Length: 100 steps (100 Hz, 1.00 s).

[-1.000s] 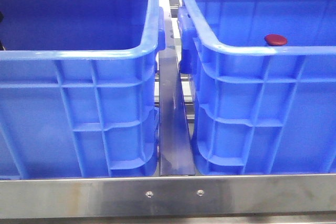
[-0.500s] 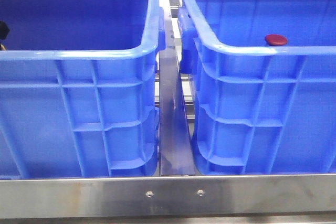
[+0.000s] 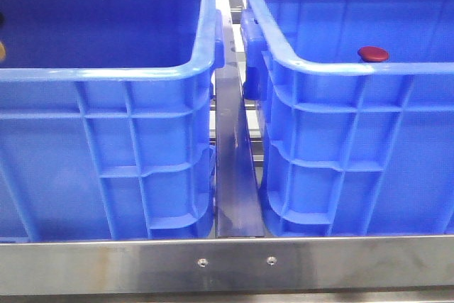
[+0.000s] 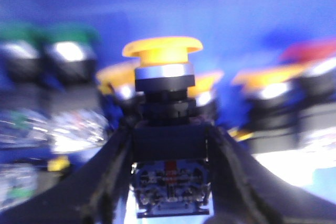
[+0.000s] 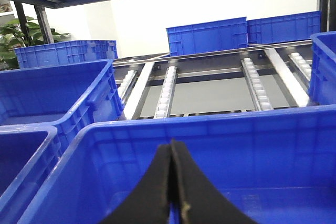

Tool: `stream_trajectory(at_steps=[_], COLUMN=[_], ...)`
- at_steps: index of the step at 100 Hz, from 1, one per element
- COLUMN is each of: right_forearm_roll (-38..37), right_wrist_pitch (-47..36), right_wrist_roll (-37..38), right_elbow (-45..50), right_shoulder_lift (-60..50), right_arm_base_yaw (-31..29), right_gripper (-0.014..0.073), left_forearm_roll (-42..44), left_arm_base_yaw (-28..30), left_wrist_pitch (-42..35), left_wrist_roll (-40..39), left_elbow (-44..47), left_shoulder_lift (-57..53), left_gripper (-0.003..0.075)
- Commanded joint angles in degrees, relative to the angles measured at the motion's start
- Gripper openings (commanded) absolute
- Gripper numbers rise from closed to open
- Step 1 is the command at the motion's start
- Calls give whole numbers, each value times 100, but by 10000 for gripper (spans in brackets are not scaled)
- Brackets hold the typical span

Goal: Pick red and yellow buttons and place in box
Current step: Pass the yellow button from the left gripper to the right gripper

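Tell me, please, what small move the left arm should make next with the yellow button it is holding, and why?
Probably lift straight up. The left end effector is shut on the yellow button, clamping its dark body, while other buttons crowd close behind it. A vertical rise should clear these neighbours before any sideways travel toward the right crate, where a red button already shows.

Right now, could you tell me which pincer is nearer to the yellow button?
Left. The left pincer is closed around the yellow button body, holding it. The right pincer is shut and empty above another blue crate.
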Motion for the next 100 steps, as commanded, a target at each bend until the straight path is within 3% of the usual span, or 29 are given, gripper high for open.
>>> stream_trajectory(at_steps=[1,25,46,100], right_forearm_roll=[-61,-61,-61,-61], right_wrist_pitch=[-111,-111,-111,-97], right_wrist_roll=[-45,-45,-45,-45], right_elbow=[-148,-148,-148,-148], right_shoulder_lift=[6,6,6,6], right_arm_base_yaw=[-28,-28,-28,-28], right_gripper=[-69,-69,-69,-69], left_forearm_roll=[-130,-196,-209,-454], left_arm_base_yaw=[-115,-703,-1586,-4965], left_wrist_pitch=[-136,311,658,522], left_wrist_roll=[-51,-51,-51,-51], left_elbow=[-176,-176,-176,-176], left_shoulder_lift=[-616,-1675,-2477,-3007], left_gripper=[-19,-19,-19,-19])
